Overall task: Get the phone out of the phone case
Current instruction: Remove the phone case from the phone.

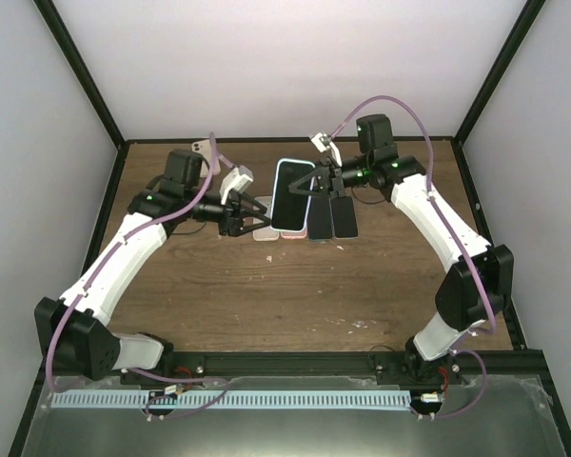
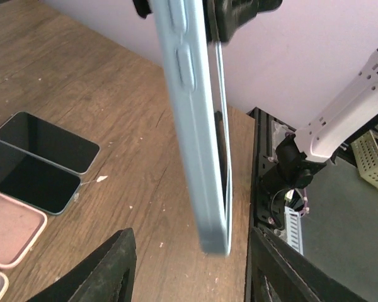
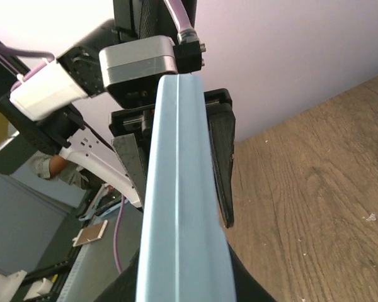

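The phone, dark screen up, sits inside a light blue phone case that is held in the air over the table's far middle. My right gripper is shut on the case's right edge. In the right wrist view the case's edge runs up from between the right gripper's jaws. My left gripper is open at the case's other end. In the left wrist view the case hangs edge-on, its lower end between the open left gripper's jaws without touching either one.
On the wooden table below lie two bare dark phones and an empty pink case. Black frame posts edge the table.
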Controlling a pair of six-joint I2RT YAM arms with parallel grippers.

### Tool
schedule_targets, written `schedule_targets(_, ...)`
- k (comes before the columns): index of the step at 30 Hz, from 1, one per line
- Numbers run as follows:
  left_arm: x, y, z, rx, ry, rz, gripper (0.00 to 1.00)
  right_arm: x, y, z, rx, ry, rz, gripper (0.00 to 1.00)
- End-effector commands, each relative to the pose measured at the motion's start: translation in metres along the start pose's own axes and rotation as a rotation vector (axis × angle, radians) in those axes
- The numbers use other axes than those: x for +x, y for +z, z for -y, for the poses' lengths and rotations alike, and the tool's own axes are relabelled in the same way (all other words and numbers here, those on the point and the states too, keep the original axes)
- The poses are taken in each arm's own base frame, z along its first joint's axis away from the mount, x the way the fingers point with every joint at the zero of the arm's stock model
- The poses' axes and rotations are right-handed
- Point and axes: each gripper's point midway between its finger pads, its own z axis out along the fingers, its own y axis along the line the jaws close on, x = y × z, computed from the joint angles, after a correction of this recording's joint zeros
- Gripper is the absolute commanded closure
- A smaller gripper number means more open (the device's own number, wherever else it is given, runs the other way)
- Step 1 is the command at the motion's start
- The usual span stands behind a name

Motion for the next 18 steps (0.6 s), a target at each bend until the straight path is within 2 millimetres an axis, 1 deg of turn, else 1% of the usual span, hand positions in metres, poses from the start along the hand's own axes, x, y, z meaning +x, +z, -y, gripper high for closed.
schedule_targets(1,0.0,-0.008,0.004,0.02,-0.017,0.05,0.47,-0.023,-0.011,-0.035,-0.068,-0.043,0.041,0.99)
schedule_targets(7,0.0,-0.007,0.004,0.029,-0.041,0.065,0.47,-0.024,-0.011,-0.037,-0.072,-0.04,0.045,0.99)
schedule_targets(13,-0.001,-0.003,-0.003,0.024,-0.068,0.064,0.5,-0.023,-0.011,-0.041,-0.077,-0.047,0.046,0.99)
schedule_targets(18,-0.001,-0.002,-0.01,-0.004,-0.082,0.063,0.51,-0.023,-0.012,-0.044,-0.081,-0.055,0.046,0.99)
